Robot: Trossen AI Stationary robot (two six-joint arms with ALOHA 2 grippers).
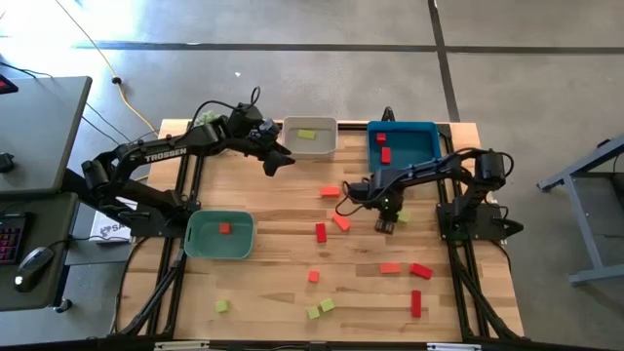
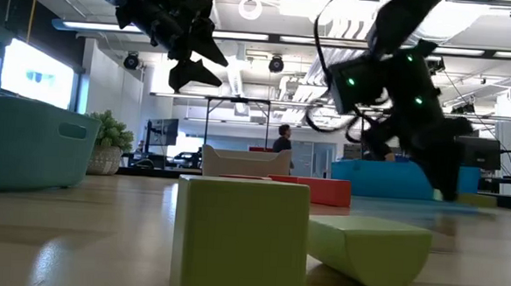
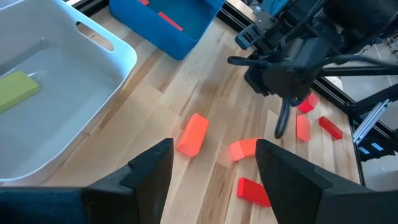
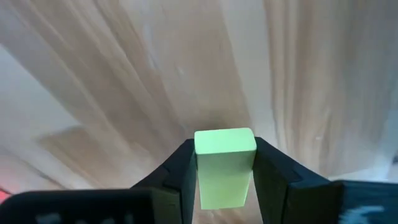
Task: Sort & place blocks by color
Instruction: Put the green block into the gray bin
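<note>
Pinching a yellow-green block [image 4: 224, 163] in right claw [image 1: 386, 224] | left claw [image 1: 276, 162] spread beside white tray [image 1: 310, 149] | risk: shallow end grip, block may slip on lift

1. A wooden slat table [image 1: 283, 185] is carrying three trays and scattered blocks.
2. A white tray [image 1: 329, 148] is sitting just beside the left gripper [image 1: 277, 162]; a green tray [image 1: 201, 248] is lying nearer the left arm's base.
3. A blue tray [image 1: 421, 132] is sitting behind the right gripper [image 1: 386, 223].
4. Red blocks [image 1: 321, 232], orange blocks [image 1: 330, 192] and yellow-green blocks [image 1: 327, 304] are lying loose around and beyond the right gripper.
</note>
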